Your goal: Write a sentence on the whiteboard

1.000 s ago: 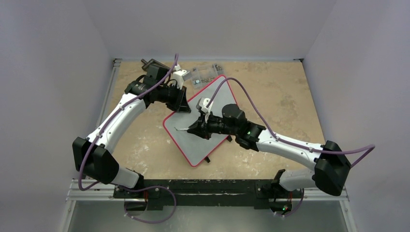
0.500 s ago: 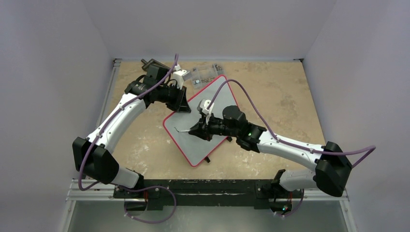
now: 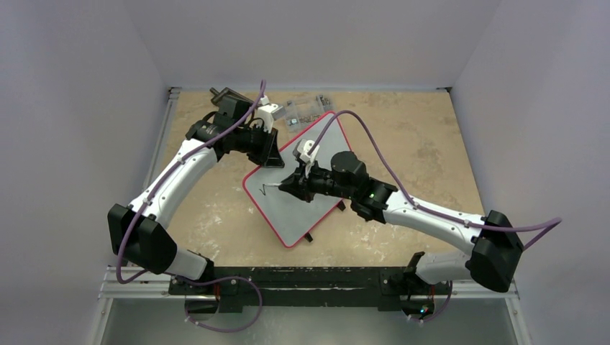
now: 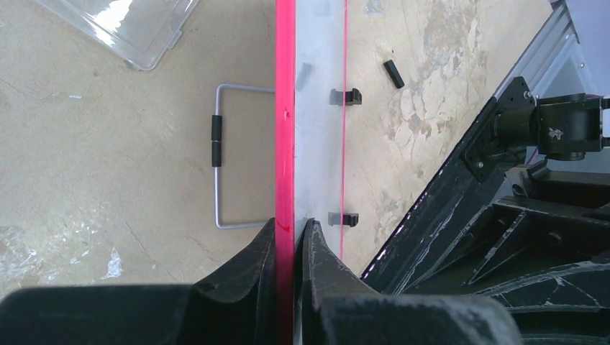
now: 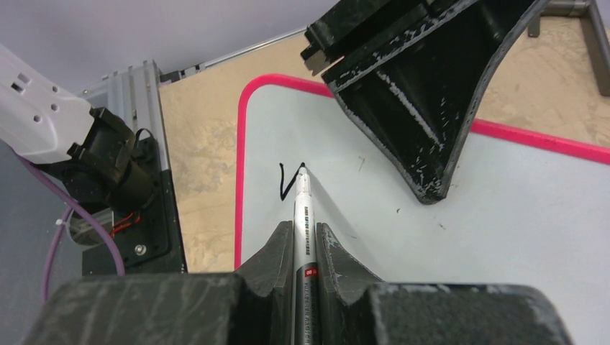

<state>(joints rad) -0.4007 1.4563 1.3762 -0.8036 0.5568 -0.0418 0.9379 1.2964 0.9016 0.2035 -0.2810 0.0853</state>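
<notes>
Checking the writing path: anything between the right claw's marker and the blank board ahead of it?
The marker tip sits on the whiteboard at the first stroke. Only the left claw, clamped on the rim, overhangs the surface beside that stroke; it may crowd the line.

The flat white whiteboard (image 5: 518,215) has a smooth face and a glossy red plastic rim. The mottled beige table (image 4: 108,180) looks matt and worn; the clear plastic box (image 4: 122,29) and white marker (image 5: 302,215) are glossy. The black plastic fingers (image 5: 424,93) of the left gripper (image 4: 290,228) are matt, scuffed pale.
</notes>
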